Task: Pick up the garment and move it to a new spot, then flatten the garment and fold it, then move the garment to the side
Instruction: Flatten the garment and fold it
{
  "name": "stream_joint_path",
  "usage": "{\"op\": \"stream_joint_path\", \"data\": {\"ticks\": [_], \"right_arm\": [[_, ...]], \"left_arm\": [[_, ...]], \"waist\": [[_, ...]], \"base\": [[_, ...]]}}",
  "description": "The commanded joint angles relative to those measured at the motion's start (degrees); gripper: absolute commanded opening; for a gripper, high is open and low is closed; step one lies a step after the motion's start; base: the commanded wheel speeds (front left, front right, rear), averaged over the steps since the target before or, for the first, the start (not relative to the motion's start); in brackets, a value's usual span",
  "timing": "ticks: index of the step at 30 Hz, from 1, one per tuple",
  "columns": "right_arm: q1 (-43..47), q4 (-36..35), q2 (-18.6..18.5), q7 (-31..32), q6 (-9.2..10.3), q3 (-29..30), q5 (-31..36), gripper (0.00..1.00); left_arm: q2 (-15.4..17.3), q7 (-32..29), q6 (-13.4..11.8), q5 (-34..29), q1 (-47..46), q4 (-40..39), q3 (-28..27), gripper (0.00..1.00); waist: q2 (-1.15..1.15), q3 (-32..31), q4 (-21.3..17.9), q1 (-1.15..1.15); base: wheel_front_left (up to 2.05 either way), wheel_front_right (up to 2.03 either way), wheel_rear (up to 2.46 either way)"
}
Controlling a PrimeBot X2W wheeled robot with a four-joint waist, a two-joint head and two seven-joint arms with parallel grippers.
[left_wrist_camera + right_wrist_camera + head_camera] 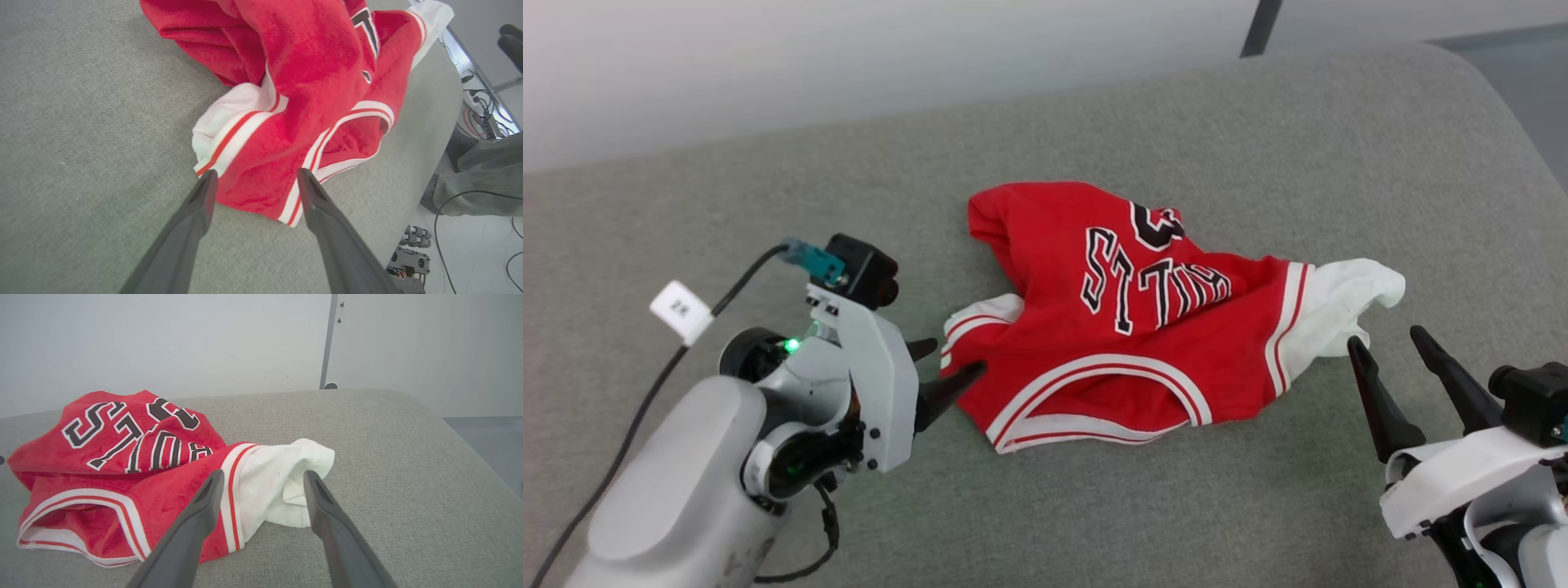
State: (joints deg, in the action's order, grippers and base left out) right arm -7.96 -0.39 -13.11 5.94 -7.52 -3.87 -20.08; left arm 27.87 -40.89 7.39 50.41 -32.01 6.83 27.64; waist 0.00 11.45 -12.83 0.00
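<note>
red-and-white garment (1143,327), grey surface (768,204)

head: high, downward | wrists: low, close | shared: garment (1131,343)

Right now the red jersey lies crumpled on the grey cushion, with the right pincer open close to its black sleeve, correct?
Not quite: that sleeve is white, not black, as the right wrist view shows. Otherwise yes: the red jersey lies crumpled on the grey cushion, the right pincer open close by.
</note>
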Motion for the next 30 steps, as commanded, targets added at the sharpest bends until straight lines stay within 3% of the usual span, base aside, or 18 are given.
{"op": "stream_joint_path", "data": {"ticks": [1,15,16,17,30], "right_arm": [[-0.98,0.44,0.47,-0.69,0.06,-0.23,-0.01,1.00],[-3.71,2.97,1.17,-3.10,0.07,-1.80,-0.84,1.00],[-3.65,3.21,1.16,-3.29,0.06,-1.90,-0.80,1.00],[-3.71,3.44,1.14,-3.45,0.06,-1.97,-0.83,1.00],[-4.07,5.10,0.72,-4.35,0.06,-1.98,-0.75,1.00]], "left_arm": [[0.36,-0.20,0.15,-0.40,-1.62,1.33,1.29,1.00],[-0.09,2.60,0.15,-0.53,-5.71,12.43,9.00,1.00],[-0.55,2.62,0.15,0.37,-5.75,13.30,9.08,0.74],[-0.72,2.72,0.15,0.99,-6.03,14.10,9.20,0.00],[3.75,2.11,0.04,1.97,-10.80,13.42,10.41,0.00]], "waist": [[0.00,1.47,-1.22,0.00],[0.00,5.33,-2.81,0.00],[0.00,5.47,-2.80,0.00],[0.00,5.58,-2.77,0.00],[0.00,4.70,-1.16,0.00]], "base": [[0.00,0.00,0.00],[0.00,0.00,0.00],[0.00,0.00,0.00],[0.00,0.00,0.00],[0.00,0.00,0.00]]}}
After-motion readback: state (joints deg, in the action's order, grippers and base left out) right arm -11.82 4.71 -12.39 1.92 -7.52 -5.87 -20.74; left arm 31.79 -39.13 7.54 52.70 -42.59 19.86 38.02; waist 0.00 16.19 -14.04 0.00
